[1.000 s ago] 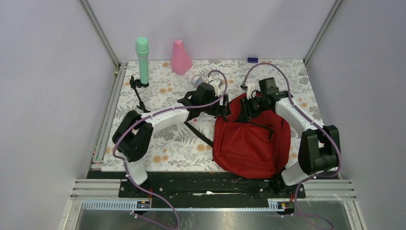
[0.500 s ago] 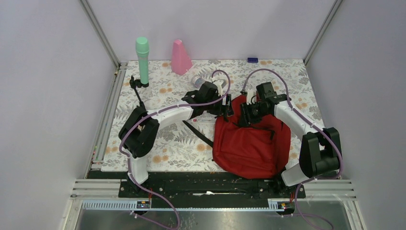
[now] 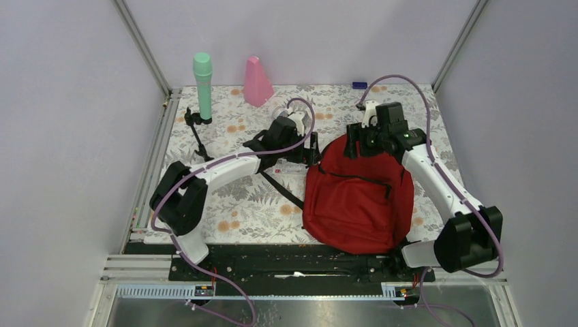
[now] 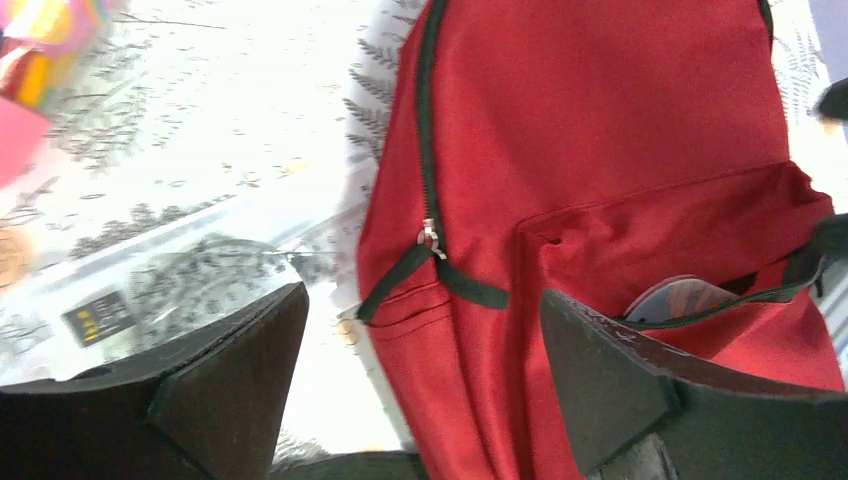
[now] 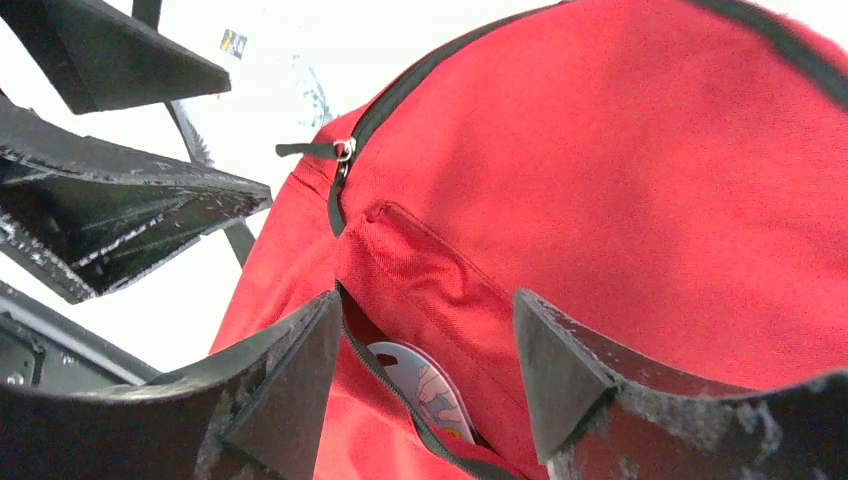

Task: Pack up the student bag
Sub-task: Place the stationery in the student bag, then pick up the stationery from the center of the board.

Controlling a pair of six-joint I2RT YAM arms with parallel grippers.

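The student bag (image 3: 358, 197), a red backpack with black zippers, lies flat on the floral table, right of centre. My left gripper (image 3: 302, 146) hangs open at the bag's upper left edge. In the left wrist view the gripper (image 4: 425, 385) has nothing between its jaws, and the bag (image 4: 600, 120) and a zipper pull (image 4: 430, 237) lie below it. My right gripper (image 3: 356, 142) stands open over the bag's far end. In the right wrist view the right gripper (image 5: 428, 380) straddles the open front pocket, where a pale printed item (image 5: 440, 395) pokes out, untouched.
A mint green cylinder (image 3: 202, 82) and a pink cone-shaped bottle (image 3: 257, 82) stand at the back left. A small blue thing (image 3: 359, 85) lies by the back wall. A clear plastic packet (image 4: 200, 280) and a black strap (image 3: 283, 191) lie left of the bag.
My right gripper has opened and pulled back toward the far end of the bag, and the bag's top has settled flat. My left gripper has opened a little wider and shifted slightly left.
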